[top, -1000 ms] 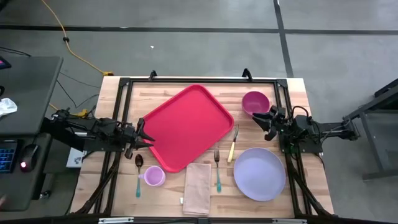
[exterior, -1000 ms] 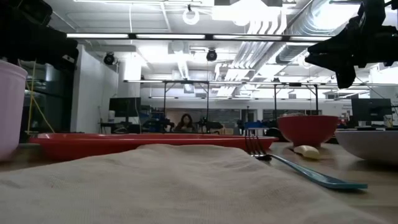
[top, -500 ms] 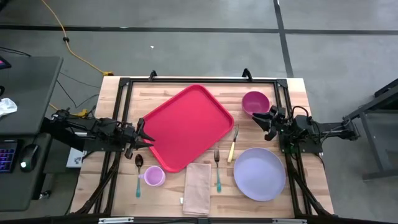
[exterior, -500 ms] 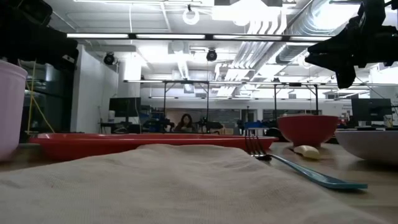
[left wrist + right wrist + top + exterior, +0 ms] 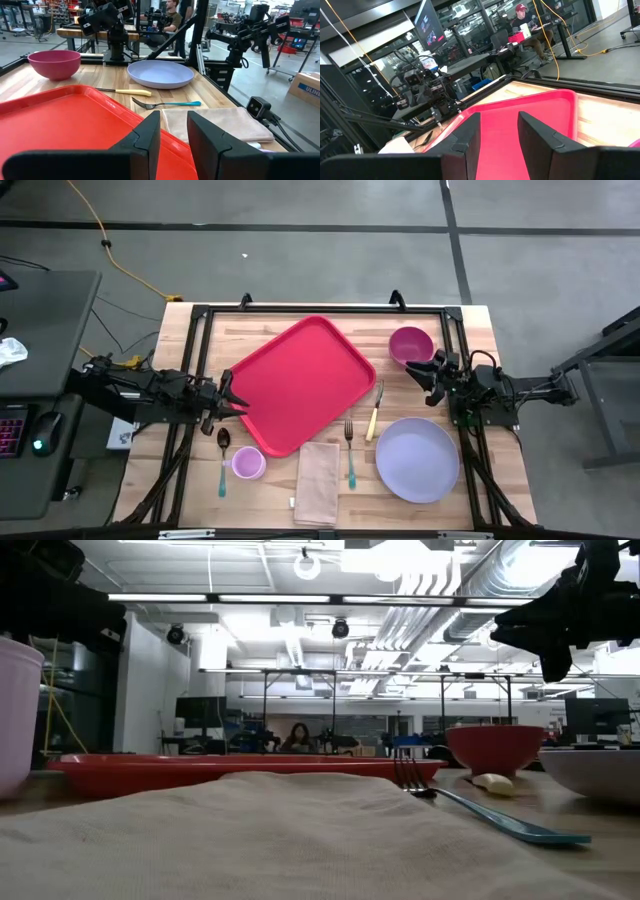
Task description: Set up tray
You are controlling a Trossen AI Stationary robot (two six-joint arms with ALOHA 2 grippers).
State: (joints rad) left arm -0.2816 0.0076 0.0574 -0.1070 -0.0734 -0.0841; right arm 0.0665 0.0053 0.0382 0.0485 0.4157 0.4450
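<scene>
Lying askew at the table's middle, the large red plastic rectangular tray (image 5: 298, 383) looks light, stiff and slick, best pinched at its raised rim. The left gripper (image 5: 236, 405) hovers at its left edge and the right gripper (image 5: 418, 370) waits beside it, both slightly parted, holding nothing.

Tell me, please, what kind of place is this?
Probably a robotics lab or open workshop: a wooden table with tableware between two robot arms, other robot rigs nearby, exposed ceiling ducts, and people at desks behind.
</scene>
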